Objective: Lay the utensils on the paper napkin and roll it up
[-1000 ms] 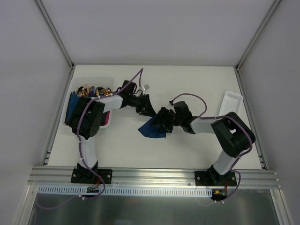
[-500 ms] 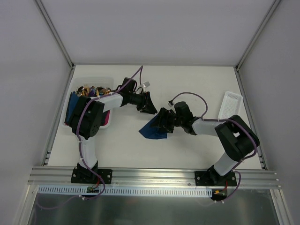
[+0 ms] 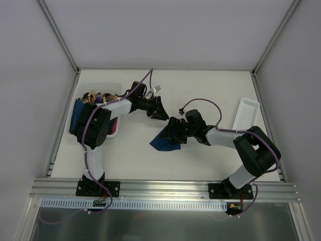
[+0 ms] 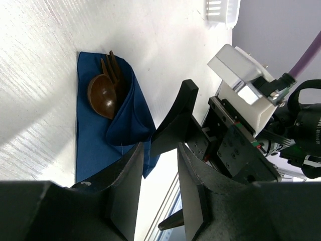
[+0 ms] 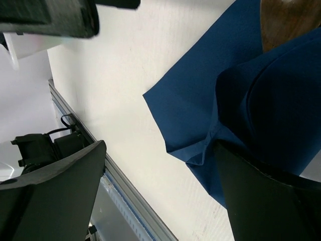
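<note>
White tabletop (image 3: 200,95) between pale walls (image 3: 160,35). Near its centre, the paper napkin (image 3: 163,142), navy, lying flat with one flap folded over the utensils (image 4: 104,90). Spoon bowl and fork tines poking out at the 12 o'clock end in the left wrist view. Over the napkin's 2 o'clock corner, the right gripper (image 3: 173,131), fingers (image 5: 55,191) spread wide, gripping nothing. At 12 o'clock of the napkin and apart from it, the left gripper (image 3: 160,111), fingers (image 4: 125,196) parted by a narrow gap, empty. Far out at 9 o'clock, a clear bin (image 3: 105,85) with more gold cutlery (image 3: 98,96) and a pink napkin (image 3: 114,126). At 3 o'clock, a white basket (image 3: 247,113).
</note>
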